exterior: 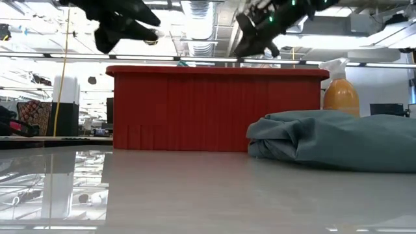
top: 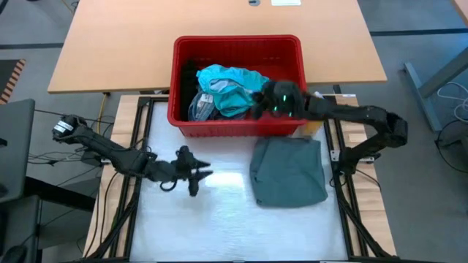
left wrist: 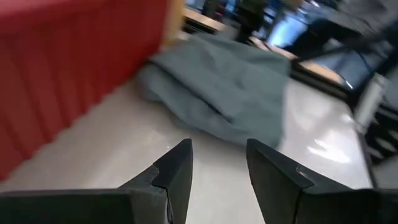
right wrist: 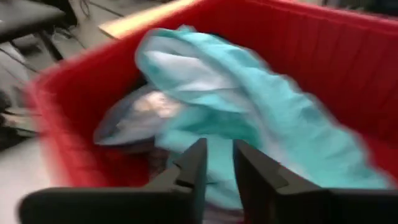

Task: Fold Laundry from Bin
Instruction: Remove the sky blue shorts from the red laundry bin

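The red bin (top: pixel 238 45) stands at the table's far side with laundry in it: a bright teal garment (top: pixel 230 86) on top, a blue-grey cloth (top: pixel 201 107) and a black one (top: pixel 190 77) at its left. The teal garment also shows in the right wrist view (right wrist: pixel 249 118). A folded grey-green garment (top: pixel 289 172) lies flat on the table, right of middle. My right gripper (right wrist: pixel 219 149) hovers over the bin above the teal garment, fingers a little apart, and above the rim in the low view (exterior: pixel 250 45). My left gripper (top: pixel 201 174) is open and empty above the table, left of the folded garment (left wrist: pixel 224 87).
An orange spray bottle (exterior: pixel 340 91) stands behind the folded garment, at the bin's right corner. The white table surface (top: pixel 219 219) lies bare at the near left. A wooden desk (top: pixel 146 36) stands beyond the bin.
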Robot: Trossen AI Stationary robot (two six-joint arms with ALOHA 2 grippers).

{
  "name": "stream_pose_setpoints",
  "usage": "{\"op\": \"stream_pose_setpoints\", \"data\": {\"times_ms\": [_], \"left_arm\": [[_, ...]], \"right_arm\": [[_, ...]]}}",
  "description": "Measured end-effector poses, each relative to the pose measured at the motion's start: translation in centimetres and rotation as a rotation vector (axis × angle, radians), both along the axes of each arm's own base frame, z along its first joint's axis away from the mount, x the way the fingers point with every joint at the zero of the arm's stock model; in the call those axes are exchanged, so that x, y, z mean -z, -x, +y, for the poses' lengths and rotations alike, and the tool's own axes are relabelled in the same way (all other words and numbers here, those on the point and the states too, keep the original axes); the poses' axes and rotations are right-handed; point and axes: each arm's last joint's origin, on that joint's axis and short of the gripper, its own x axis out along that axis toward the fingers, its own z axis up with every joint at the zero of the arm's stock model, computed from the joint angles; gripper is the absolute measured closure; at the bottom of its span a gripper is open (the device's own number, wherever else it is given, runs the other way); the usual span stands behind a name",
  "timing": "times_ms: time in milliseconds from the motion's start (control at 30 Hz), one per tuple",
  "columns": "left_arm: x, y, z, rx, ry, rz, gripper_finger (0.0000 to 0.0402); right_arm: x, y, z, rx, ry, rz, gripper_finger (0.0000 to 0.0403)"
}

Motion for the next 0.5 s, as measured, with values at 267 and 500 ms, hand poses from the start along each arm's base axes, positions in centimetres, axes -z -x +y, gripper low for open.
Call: {"op": "stream_pose_setpoints", "data": {"times_ms": [267,500], "left_arm": [[0.0,-1.0,4.6,-0.237,0.068,-0.030,0.0262],[-0.1,-1.2,7.3,-0.402,0.241,-0.109,0.0262]], "right_arm": [[4.8,0.9,-8.8,-0.115,-0.141,0.077,0.0170],[8.7,-1.6,-10.9,-0.252,-0.057,0.109,0.0136]]}}
